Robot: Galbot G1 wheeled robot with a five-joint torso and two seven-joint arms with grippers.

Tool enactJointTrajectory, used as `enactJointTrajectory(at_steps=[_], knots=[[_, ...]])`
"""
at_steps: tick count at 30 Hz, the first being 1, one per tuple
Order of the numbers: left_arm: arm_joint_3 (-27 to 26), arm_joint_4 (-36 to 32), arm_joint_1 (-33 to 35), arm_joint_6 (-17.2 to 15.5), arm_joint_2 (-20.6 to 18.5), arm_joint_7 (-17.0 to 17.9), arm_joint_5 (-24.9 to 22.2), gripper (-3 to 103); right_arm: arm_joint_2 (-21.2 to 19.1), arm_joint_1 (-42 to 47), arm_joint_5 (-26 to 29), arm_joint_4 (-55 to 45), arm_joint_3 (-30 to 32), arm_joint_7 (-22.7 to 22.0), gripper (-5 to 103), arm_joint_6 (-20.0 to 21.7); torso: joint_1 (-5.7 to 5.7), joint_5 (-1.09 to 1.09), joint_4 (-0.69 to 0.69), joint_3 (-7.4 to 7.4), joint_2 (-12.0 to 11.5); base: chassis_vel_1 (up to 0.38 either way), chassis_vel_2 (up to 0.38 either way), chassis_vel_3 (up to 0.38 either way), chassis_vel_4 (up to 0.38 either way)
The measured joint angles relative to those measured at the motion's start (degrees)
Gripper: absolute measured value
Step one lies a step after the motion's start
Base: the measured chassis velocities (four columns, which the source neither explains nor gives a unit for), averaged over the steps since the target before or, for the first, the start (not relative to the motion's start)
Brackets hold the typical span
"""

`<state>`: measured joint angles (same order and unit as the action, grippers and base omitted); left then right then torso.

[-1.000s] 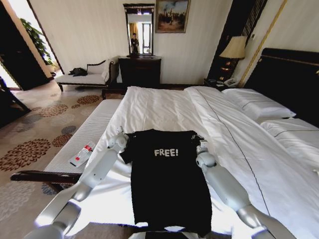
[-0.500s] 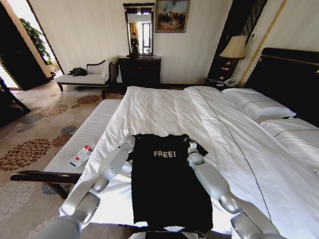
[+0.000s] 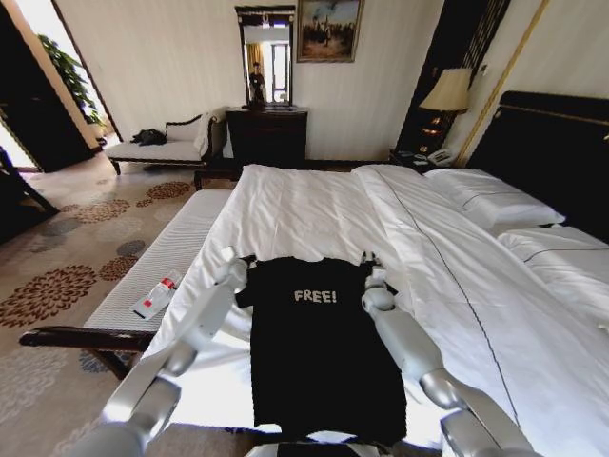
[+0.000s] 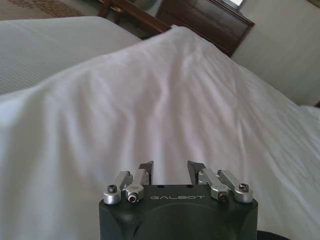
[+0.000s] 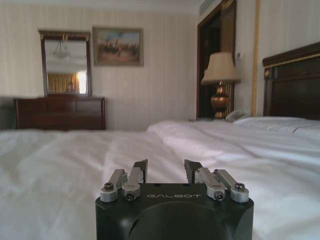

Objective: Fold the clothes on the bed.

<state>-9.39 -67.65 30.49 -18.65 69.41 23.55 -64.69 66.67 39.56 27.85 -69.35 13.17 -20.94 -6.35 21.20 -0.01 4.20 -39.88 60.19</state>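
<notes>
I move my left gripper (image 3: 231, 264) and right gripper (image 3: 373, 279) just off the shoulders of the black T-shirt (image 3: 319, 357), fingers (image 4: 146, 171) parted and empty, flanking it on the bed (image 3: 314, 205) for folding.

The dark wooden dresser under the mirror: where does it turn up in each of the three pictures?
Head view: the dresser stands against the far wall, beyond the bed.
Left wrist view: what looks like its dark edge peeks out past the humped white bed.
Right wrist view: it sits under the mirror, behind the bed.
Shared landmark: the white bed, lying in front of the dresser each time.
</notes>
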Motion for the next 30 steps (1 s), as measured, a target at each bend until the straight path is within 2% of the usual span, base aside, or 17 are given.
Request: enactJointTrajectory(at_steps=[1, 2, 3, 4, 6, 7, 8, 10, 11, 12, 13, 15, 16, 20, 25, 30], knots=[[-3.2, -4.2, 3.1, -0.4, -2.1, 0.3, -1.0, 46, -1.1, 2.9, 0.9, -4.2, 2.0, -0.3, 49, -0.2, 0.00, -0.03, -0.01, 0.00, 0.0, 0.000, 0.000, 0.000, 0.000], [-5.8, -7.6, 5.7, -0.7, -3.7, 0.5, -1.4, 52, -2.1, 5.8, 1.8, -7.4, 3.8, -0.5, 49, 0.1, 0.00, 0.00, -0.02, 0.00, 0.0, 0.000, 0.000, 0.000, 0.000], [-5.8, -7.6, 5.7, -0.7, -3.7, 0.5, -1.4, 52, -2.1, 5.8, 1.8, -7.4, 3.8, -0.5, 49, 0.1, 0.00, 0.00, -0.02, 0.00, 0.0, 0.000, 0.000, 0.000, 0.000], [-8.3, -10.5, 8.5, -0.9, -5.1, 0.7, -1.6, 58, -2.9, 8.5, 2.8, -9.9, 5.4, -1.0, 55, 0.6, -0.01, 0.05, -0.03, 0.00, 0.0, 0.000, 0.000, 0.000, 0.000], [-13.8, -15.7, 15.6, -1.8, -7.2, 1.0, -1.7, 69, -4.2, 14.4, 6.1, -15.6, 9.1, -3.0, 66, 3.3, -0.03, 0.00, 0.02, 0.01, 0.0, 0.000, 0.000, 0.000, 0.000], [-16.3, -17.9, 19.1, -2.1, -7.8, 1.0, -1.7, 69, -4.6, 16.9, 8.6, -18.1, 10.6, -3.9, 71, 5.1, -0.04, -0.02, 0.03, 0.01, 0.0, 0.000, 0.000, 0.000, 0.000], [-16.3, -17.9, 19.1, -2.1, -7.8, 1.0, -1.7, 69, -4.6, 16.9, 8.6, -18.1, 10.6, -3.9, 71, 5.1, -0.04, -0.02, 0.03, 0.01, 0.0, 0.000, 0.000, 0.000, 0.000], [-21.7, -22.6, 26.8, -2.6, -8.5, 0.8, -1.8, 79, -5.0, 21.4, 16.3, -23.3, 12.9, -5.5, 83, 9.4, -0.04, 0.00, -0.01, 0.01, 0.0, 0.000, 0.000, 0.000, 0.000], [-23.8, -24.6, 29.5, -2.6, -8.4, 0.7, -1.9, 85, -5.0, 23.0, 20.5, -25.3, 13.7, -6.3, 83, 11.5, -0.04, -0.01, -0.02, 0.02, 0.0, 0.000, 0.000, 0.000, 0.000], [-23.8, -24.6, 29.5, -2.6, -8.4, 0.7, -1.9, 85, -5.0, 23.0, 20.5, -25.3, 13.7, -6.3, 83, 11.5, -0.04, -0.01, -0.02, 0.02, 0.0, 0.000, 0.000, 0.000, 0.000], [-26.3, -27.1, 32.6, -2.6, -8.0, 0.4, -2.2, 90, -4.7, 24.7, 25.7, -27.6, 14.5, -7.3, 88, 13.7, -0.04, -0.01, -0.01, 0.01, 0.0, 0.000, 0.000, 0.000, 0.000], [-30.3, -32.5, 37.5, -2.0, -6.6, -0.7, -1.9, 98, -3.5, 26.4, 31.3, -29.6, 15.1, -7.8, 97, 15.3, -0.03, 0.00, 0.00, 0.01, 0.0, 0.000, 0.000, 0.000, 0.000], [-30.3, -32.5, 37.5, -2.0, -6.6, -0.7, -1.9, 98, -3.5, 26.4, 31.3, -29.6, 15.1, -7.8, 97, 15.3, -0.03, 0.00, 0.00, 0.01, 0.0, 0.000, 0.000, 0.000, 0.000], [-35.0, -41.3, 44.5, 0.9, -3.5, -2.8, 2.9, 100, 0.1, 26.5, 40.5, -30.6, 16.1, -8.6, 100, 16.8, -0.03, 0.03, -0.01, 0.01, 0.0, 0.000, 0.000, 0.000, 0.000], [-36.7, -46.3, 49.1, 2.3, -1.5, -3.7, 5.6, 100, 2.8, 25.8, 42.9, -29.2, 17.1, -9.4, 100, 16.1, 0.00, 0.01, -0.01, -0.01, 0.0, 0.000, 0.000, 0.000, 0.000], [-37.5, -50.2, 50.9, 2.5, 0.2, -3.9, 6.0, 100, 4.3, 24.6, 43.7, -25.8, 18.7, -8.7, 100, 14.4, -0.01, 0.02, -0.01, 0.00, 0.0, 0.000, 0.000, 0.000, 0.000]])
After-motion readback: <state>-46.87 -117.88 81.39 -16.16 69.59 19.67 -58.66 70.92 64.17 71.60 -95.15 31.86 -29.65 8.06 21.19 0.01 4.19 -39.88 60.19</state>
